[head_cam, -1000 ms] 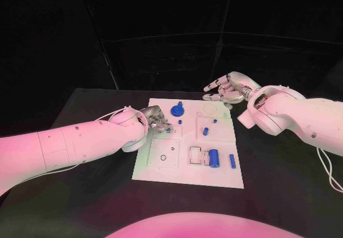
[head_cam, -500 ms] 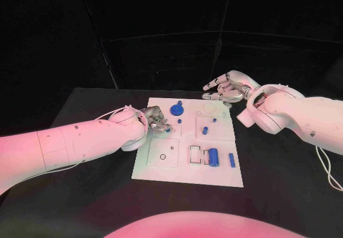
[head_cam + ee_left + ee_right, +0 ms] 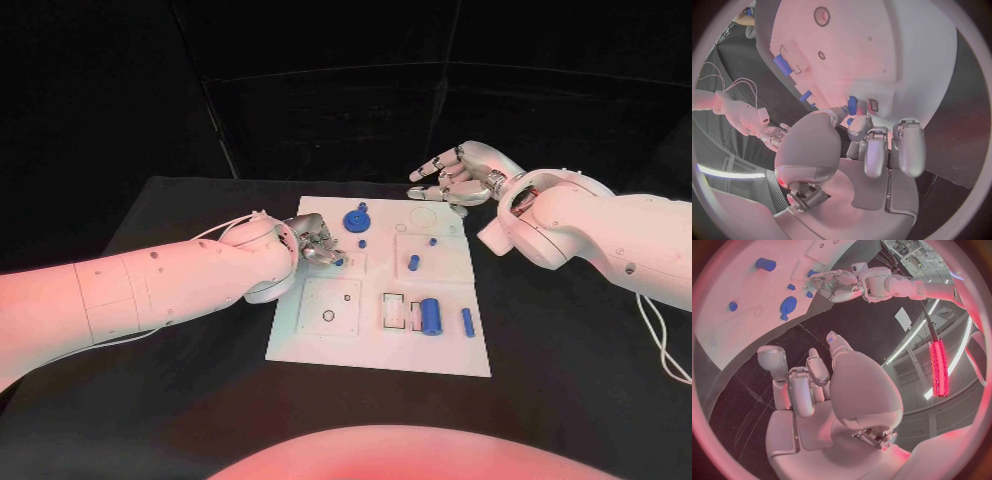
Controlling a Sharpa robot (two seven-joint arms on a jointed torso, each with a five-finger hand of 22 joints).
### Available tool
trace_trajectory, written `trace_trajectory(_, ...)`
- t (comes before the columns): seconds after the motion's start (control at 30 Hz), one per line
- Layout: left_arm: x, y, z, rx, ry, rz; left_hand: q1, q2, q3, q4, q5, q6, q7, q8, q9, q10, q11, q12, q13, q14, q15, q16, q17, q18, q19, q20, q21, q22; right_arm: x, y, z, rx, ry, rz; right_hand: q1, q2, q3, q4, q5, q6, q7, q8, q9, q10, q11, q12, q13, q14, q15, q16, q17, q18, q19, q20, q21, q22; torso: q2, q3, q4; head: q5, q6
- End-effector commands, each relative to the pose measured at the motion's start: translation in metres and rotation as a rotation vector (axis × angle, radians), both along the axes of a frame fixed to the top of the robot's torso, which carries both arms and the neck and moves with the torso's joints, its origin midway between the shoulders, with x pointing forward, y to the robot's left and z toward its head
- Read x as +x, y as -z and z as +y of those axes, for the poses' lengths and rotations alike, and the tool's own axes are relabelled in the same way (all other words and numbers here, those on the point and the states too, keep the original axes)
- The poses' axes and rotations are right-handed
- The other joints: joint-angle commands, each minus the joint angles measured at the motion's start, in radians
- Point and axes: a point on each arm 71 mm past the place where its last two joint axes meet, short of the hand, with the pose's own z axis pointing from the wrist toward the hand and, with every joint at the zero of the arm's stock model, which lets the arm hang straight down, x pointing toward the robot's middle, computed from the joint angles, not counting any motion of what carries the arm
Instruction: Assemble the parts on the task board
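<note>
Your left hand (image 3: 320, 248) sits low over the left part of the white rectangular task board (image 3: 378, 350), its fingers pinched on a small blue peg (image 3: 852, 105) above the board's surface. From the wrist view the peg looks held near its end, so if you press down off-line it will probably tilt, jam at the hole's edge or slip out of the fingertips. Your right hand (image 3: 450, 178) hovers beyond the board's far edge, fingers spread and holding nothing. The blue round knobbed part (image 3: 355, 219), the short blue pin (image 3: 413, 263), the blue cylinder (image 3: 431, 316) and the slim blue rod (image 3: 467, 322) lie loose on the board; a wide sweep of the left forearm could knock them.
</note>
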Motion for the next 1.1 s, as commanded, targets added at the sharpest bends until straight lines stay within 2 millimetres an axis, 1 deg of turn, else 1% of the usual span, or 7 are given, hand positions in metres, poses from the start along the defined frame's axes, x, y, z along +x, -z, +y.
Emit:
trace_trajectory(0.03,-0.0017,0.0044,0.0002,0.032,0.010,0.036,-0.008,-0.014,0.189,-0.180,0.002,0.008,-0.005,0.009,0.004,0.011,-0.003,-0.002,0.003,0.106,-0.005,0.003,0.263,-0.008,0.005,0.000,0.003,0.023,0.0001,-0.0018,0.0010,0.007,-0.006,-0.008,-0.004,0.005,-0.007,0.000,0.006,0.002,-0.002,0.005,-0.001,0.006,0.001,0.002,0.000,0.079,-0.007,-0.007,0.153,0.016,0.000,-0.002,-0.004,-0.001,0.000,0.0003,0.0003,-0.001,0.000)
trace_trajectory(0.33,-0.0010,0.0055,-0.0015,0.040,0.017,0.047,-0.032,-0.029,0.183,-0.172,0.000,0.027,-0.018,0.024,0.013,0.024,-0.013,0.007,0.011,0.106,-0.012,0.003,0.263,-0.008,0.004,-0.005,0.001,0.022,0.0002,-0.0017,0.0009,0.007,-0.004,-0.009,-0.005,0.006,-0.007,0.001,0.007,0.003,-0.002,0.005,-0.001,0.004,0.001,0.001,-0.002,0.078,-0.007,-0.009,0.150,0.017,-0.001,-0.002,-0.006,-0.005,0.000,0.0004,-0.0010,-0.002,-0.003)
trace_trajectory(0.53,-0.0002,0.0059,-0.0040,0.041,0.020,0.048,-0.045,-0.034,0.176,-0.167,-0.001,0.038,-0.026,0.033,0.017,0.036,-0.019,0.019,0.024,0.106,-0.017,0.003,0.263,-0.009,0.008,-0.010,0.005,0.029,0.0002,-0.0017,0.0010,0.007,-0.004,-0.009,-0.005,0.007,-0.007,0.001,0.008,0.003,-0.002,0.005,-0.001,0.004,0.001,0.000,-0.003,0.078,-0.007,-0.009,0.149,0.017,-0.002,-0.002,-0.006,-0.005,0.001,0.0005,-0.0002,-0.003,-0.005)
trace_trajectory(0.8,0.0016,0.0062,-0.0073,0.040,0.019,0.044,-0.053,-0.036,0.167,-0.162,-0.002,0.047,-0.032,0.042,0.022,0.044,-0.024,0.029,0.035,0.106,-0.022,0.003,0.263,-0.011,0.013,-0.015,0.011,0.039,0.0001,-0.0018,0.0013,0.007,-0.004,-0.008,-0.006,0.008,-0.007,0.002,0.010,0.003,-0.002,0.005,-0.001,0.004,0.001,0.001,-0.002,0.078,-0.007,-0.009,0.150,0.017,-0.002,-0.002,-0.006,-0.005,0.000,0.0002,-0.0006,-0.005,-0.005)
trace_trajectory(0.93,0.0032,0.0067,-0.0077,0.042,0.017,0.044,-0.060,-0.035,0.160,-0.158,-0.002,0.052,-0.036,0.047,0.024,0.049,-0.027,0.034,0.041,0.106,-0.024,0.003,0.263,-0.013,0.016,-0.017,0.015,0.045,0.0001,-0.0017,0.0014,0.007,-0.005,-0.008,-0.006,0.008,-0.007,0.002,0.010,0.003,-0.002,0.005,-0.001,0.004,0.001,0.001,-0.002,0.078,-0.007,-0.009,0.150,0.017,-0.002,-0.002,-0.006,-0.005,0.001,0.0007,-0.0012,-0.006,-0.005)
trace_trajectory(1.07,0.0044,0.0074,-0.0081,0.047,0.018,0.049,-0.071,-0.035,0.144,-0.149,-0.003,0.062,-0.042,0.057,0.029,0.057,-0.032,0.043,0.050,0.106,-0.029,0.003,0.263,-0.015,0.022,-0.021,0.020,0.055,0.0000,-0.0016,0.0016,0.006,-0.006,-0.006,-0.006,0.008,-0.007,0.002,0.010,0.003,-0.002,0.005,-0.001,0.004,0.001,0.001,-0.002,0.078,-0.007,-0.009,0.150,0.017,-0.002,-0.002,-0.006,-0.005,0.001,0.0006,-0.0002,-0.007,-0.007)
trace_trajectory(1.1,0.0047,0.0077,-0.0082,0.049,0.019,0.051,-0.081,-0.037,0.130,-0.143,-0.003,0.067,-0.046,0.061,0.031,0.061,-0.035,0.047,0.055,0.106,-0.031,0.003,0.263,-0.015,0.023,-0.023,0.021,0.056,0.0000,-0.0016,0.0016,0.006,-0.006,-0.005,-0.006,0.008,-0.007,0.002,0.010,0.003,-0.002,0.005,-0.001,0.004,0.001,0.001,-0.002,0.078,-0.007,-0.009,0.150,0.017,-0.002,-0.002,-0.006,-0.005,0.001,0.0004,-0.0002,-0.008,-0.008)
